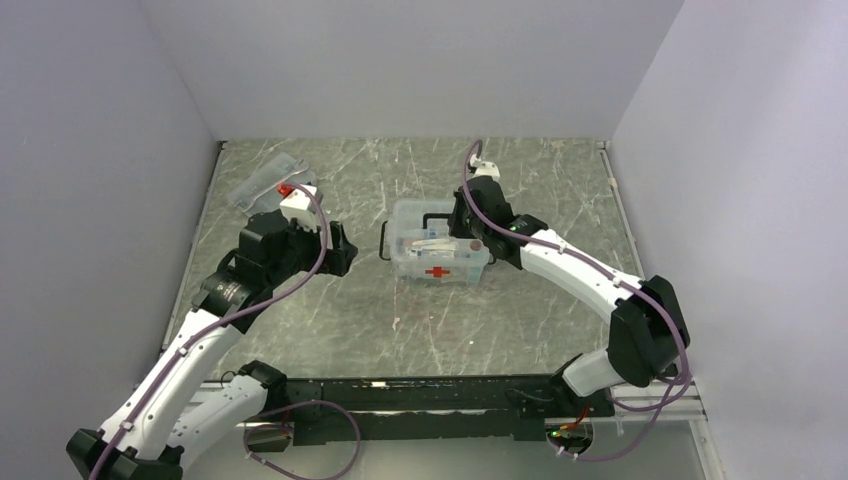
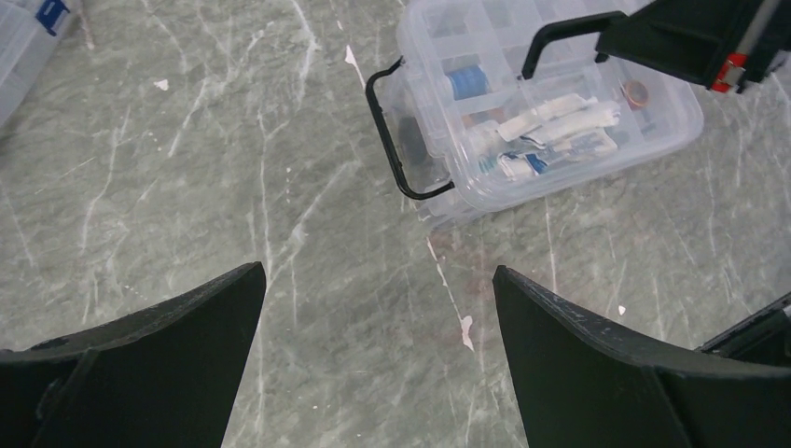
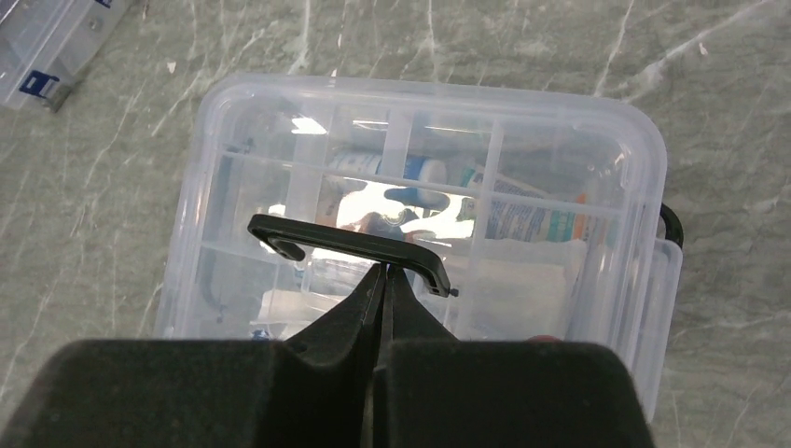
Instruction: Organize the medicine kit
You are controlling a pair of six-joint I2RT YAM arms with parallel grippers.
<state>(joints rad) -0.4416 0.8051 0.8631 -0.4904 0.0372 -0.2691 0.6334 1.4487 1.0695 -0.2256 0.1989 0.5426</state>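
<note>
top view: the kit [image 1: 438, 258] sits near the middle of the table [image 1: 540, 180], its red cross [image 1: 437, 271] facing the near edge; the right gripper [image 1: 463, 228] is at the kit's right rear, over the lid; the left gripper [image 1: 338, 250] hangs to the left of the kit, apart from it; a flat clear case [image 1: 265, 180] lies at the far left, behind the left arm.

left wrist view: the left fingers [image 2: 168, 355] are spread wide with only bare table between them, holding nothing; the kit lies ahead to the right, with packets and tubes showing through the clear plastic; a dark loop [image 2: 392, 140] stands out from its near end; a dark handle [image 2: 560, 33] runs from above the lid towards the right gripper's tip; a corner of the case shows at top left.

right wrist view: the right fingers [image 3: 354, 308] are pressed together with no gap, their tips close to the handle near its middle; the handle arcs across the lid; the kit lies right under the gripper and fills most of the view, its dividers and supplies visible; the case is in the top left corner, well apart from the kit.
</note>
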